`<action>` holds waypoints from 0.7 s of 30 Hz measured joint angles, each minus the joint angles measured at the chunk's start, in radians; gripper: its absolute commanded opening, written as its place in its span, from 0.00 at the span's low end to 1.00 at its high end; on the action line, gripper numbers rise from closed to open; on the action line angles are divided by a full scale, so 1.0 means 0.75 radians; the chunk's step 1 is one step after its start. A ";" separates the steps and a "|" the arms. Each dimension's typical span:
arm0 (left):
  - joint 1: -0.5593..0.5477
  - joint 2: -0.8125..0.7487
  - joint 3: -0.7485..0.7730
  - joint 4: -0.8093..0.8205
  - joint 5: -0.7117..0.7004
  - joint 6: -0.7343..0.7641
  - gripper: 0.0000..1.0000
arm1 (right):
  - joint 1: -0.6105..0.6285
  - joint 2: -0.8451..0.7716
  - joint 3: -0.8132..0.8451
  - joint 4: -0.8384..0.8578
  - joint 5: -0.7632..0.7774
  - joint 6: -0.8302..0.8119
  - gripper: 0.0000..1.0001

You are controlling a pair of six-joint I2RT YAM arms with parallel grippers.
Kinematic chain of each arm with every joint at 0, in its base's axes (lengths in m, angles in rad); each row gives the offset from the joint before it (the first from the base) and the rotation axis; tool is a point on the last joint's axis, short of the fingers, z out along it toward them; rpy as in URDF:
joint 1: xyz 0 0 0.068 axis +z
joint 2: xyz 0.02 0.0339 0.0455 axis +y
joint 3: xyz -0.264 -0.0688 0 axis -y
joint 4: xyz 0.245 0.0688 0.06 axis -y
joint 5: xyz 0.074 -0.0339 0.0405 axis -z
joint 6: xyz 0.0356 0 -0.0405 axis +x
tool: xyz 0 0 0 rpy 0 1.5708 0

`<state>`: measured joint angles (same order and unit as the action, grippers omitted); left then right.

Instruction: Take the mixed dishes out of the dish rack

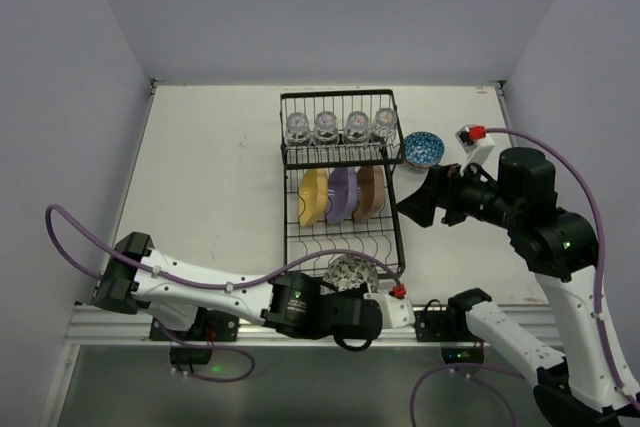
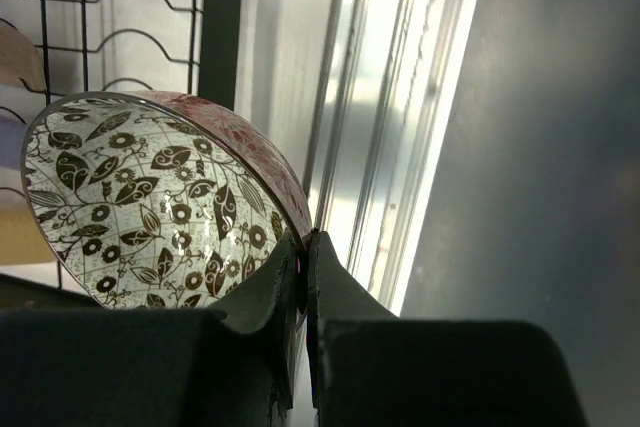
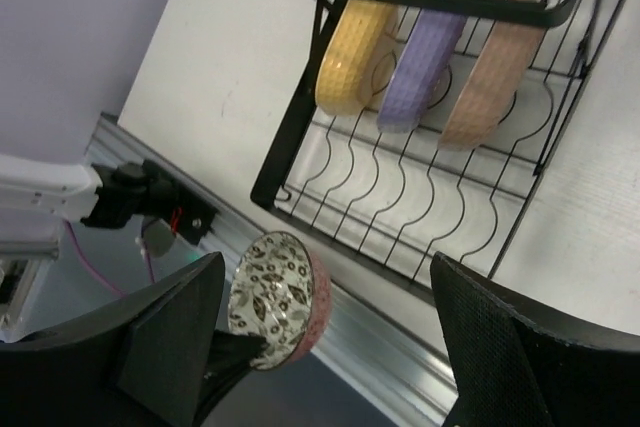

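Unloading under way: we see the left gripper (image 2: 303,247) pinched tight on the rim of the reddish bowl (image 2: 160,207), one finger inside on the leaf pattern and one outside. The bowl is tipped nearly on edge at the near end of the dish rack (image 1: 287,237), close to the table's front rail (image 3: 400,367). Whether it is fully clear of the wires we cannot tell. The right gripper (image 1: 428,197) hangs beside the rack with its jaws spread wide and nothing between them. A blue bowl (image 1: 424,149) already sits on the table just right of the rack's raised shelf. Four glasses (image 1: 340,127) are lined up on that shelf, and below them the yellow plate (image 1: 313,197), purple plate (image 1: 342,194) and tan plate (image 1: 370,192) stand on edge in the dividers. We judge the bowl to be stiff, glazed, slick and breakable, and a thin rim pinch could let it swivel, so it needs a gentle set-down. The plates look best taken by their upper edges and lifted straight out. The glasses look light but fragile and are best gripped across the wall.
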<state>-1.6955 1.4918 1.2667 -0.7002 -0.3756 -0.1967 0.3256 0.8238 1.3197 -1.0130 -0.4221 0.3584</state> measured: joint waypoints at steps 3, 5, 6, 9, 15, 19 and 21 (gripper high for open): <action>-0.073 0.002 0.001 -0.095 -0.028 0.045 0.00 | 0.140 0.002 -0.033 -0.039 0.075 -0.001 0.80; -0.094 0.006 0.007 -0.129 -0.026 0.069 0.00 | 0.244 0.017 -0.085 -0.052 0.134 0.003 0.77; -0.098 0.011 0.010 -0.147 -0.022 0.083 0.00 | 0.304 0.032 -0.114 -0.060 0.164 0.016 0.76; -0.096 0.026 0.017 -0.187 0.004 0.122 0.00 | 0.507 0.096 -0.187 -0.070 0.245 0.053 0.71; -0.096 0.027 0.024 -0.217 0.043 0.179 0.00 | 0.828 0.272 -0.217 -0.085 0.377 0.125 0.62; -0.096 0.027 0.029 -0.217 0.048 0.188 0.00 | 0.918 0.354 -0.221 -0.078 0.422 0.154 0.53; -0.096 0.025 0.028 -0.217 0.048 0.189 0.00 | 0.939 0.381 -0.227 -0.067 0.434 0.165 0.47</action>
<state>-1.7672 1.5108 1.2881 -0.8627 -0.3397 -0.0551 1.0302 1.1095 1.1496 -1.0630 -0.0963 0.4820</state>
